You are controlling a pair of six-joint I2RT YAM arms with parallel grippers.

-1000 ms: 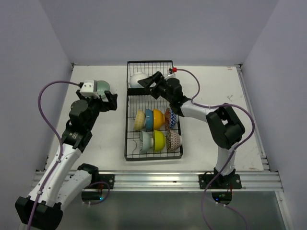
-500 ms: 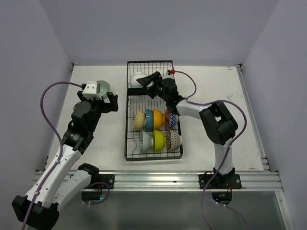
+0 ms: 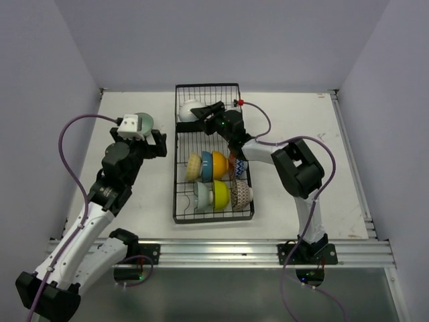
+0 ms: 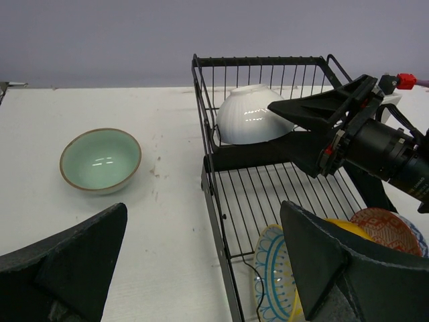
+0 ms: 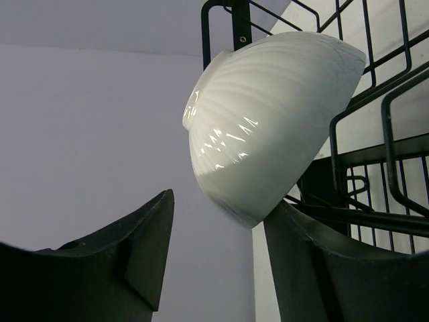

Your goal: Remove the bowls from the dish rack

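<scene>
White ribbed ceramic bowl [image 4: 249,114] leans on edge in the short far section of the black wire dish rack [image 3: 214,220]. Right gripper [image 3: 201,114] is spread, one finger on either side of that bowl; contact cannot be determined. Left gripper [image 4: 202,215] is spread wide above the white table [image 4: 80,107], near a pale mint-green bowl [image 4: 100,159] sitting upright.
</scene>
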